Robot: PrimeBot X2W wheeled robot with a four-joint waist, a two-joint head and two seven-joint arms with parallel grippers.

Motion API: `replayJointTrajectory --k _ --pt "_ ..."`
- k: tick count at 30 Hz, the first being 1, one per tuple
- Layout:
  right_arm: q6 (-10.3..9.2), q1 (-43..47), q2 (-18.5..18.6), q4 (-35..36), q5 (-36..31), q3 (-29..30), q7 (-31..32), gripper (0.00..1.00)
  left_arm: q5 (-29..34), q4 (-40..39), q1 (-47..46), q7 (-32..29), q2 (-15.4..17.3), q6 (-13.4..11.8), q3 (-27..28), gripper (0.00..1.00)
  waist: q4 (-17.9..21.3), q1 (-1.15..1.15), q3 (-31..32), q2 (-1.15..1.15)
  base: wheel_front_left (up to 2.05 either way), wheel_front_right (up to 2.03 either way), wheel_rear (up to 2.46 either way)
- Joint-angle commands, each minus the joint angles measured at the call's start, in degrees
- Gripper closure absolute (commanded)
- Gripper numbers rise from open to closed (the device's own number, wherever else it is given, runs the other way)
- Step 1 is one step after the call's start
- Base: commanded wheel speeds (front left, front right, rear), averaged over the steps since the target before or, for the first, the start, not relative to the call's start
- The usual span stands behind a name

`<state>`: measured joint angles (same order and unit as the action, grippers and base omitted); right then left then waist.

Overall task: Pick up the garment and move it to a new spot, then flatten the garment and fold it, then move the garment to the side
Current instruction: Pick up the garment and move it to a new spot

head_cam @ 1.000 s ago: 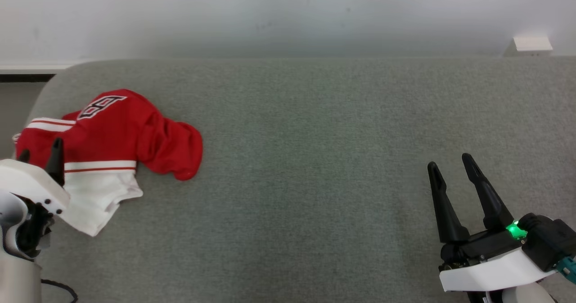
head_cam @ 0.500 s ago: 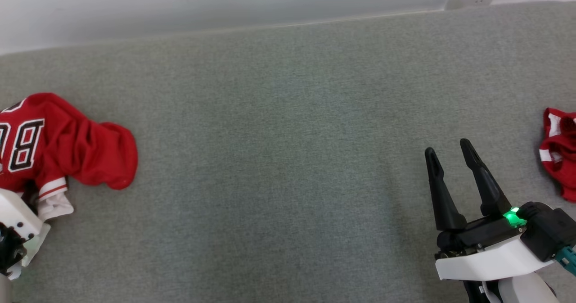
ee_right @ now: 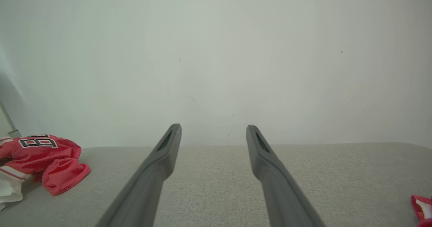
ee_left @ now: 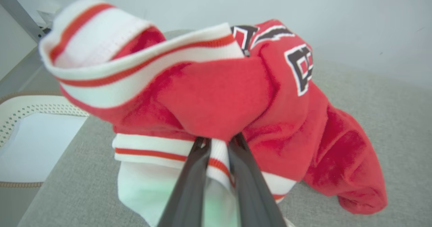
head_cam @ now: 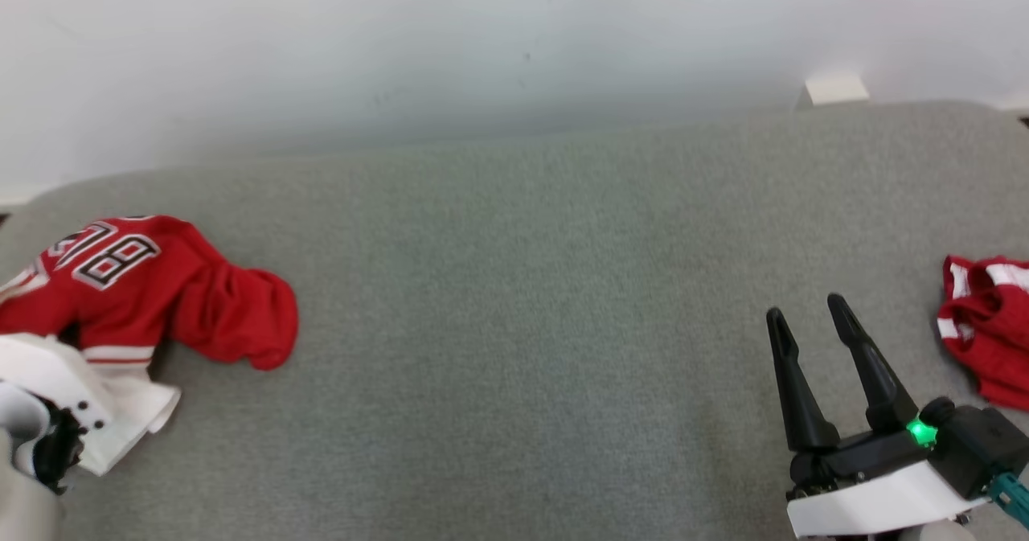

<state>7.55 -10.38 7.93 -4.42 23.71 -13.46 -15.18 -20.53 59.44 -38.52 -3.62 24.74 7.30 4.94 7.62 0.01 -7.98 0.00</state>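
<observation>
Head view shows two red and white clothes on the grey soft top (head_cam: 514,324). One is a red jersey (head_cam: 137,284) with a number, at the left end. The other is a small red bundle (head_cam: 985,324) at the right edge, cut off, so maybe it is a shirt too. Two grippers are here. The right gripper (head_cam: 805,309) sits low on the right, fingers wide apart, holding nothing. Left wrist view shows what the white wrist (head_cam: 48,376) hides in the head view: the left gripper (ee_left: 218,146) has both fingers squeezed close on the jersey's white striped band.
</observation>
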Motion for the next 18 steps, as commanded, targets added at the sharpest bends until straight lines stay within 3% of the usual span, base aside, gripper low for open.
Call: replayJointTrajectory --k 1,11,18 --pt "-0.13 1.2 0.6 -0.3 0.1 0.3 0.1 0.0 0.8 -1.0 -0.4 0.8 -0.3 0.2 -1.3 1.0 -1.6 -0.01 4.1 0.0 0.0 0.0 0.0" --pt "-0.13 5.0 1.8 0.7 0.3 1.7 0.1 0.0 -4.1 -15.5 0.6 1.4 -2.6 0.2 -12.0 1.0 -1.5 -0.01 9.5 0.0 0.0 0.0 0.0" --pt "-0.13 6.0 2.4 1.3 0.3 2.6 0.1 0.0 -7.8 -29.6 3.4 -0.8 -3.8 0.2 -15.8 1.0 0.4 -0.01 11.0 0.0 0.0 0.0 0.0"
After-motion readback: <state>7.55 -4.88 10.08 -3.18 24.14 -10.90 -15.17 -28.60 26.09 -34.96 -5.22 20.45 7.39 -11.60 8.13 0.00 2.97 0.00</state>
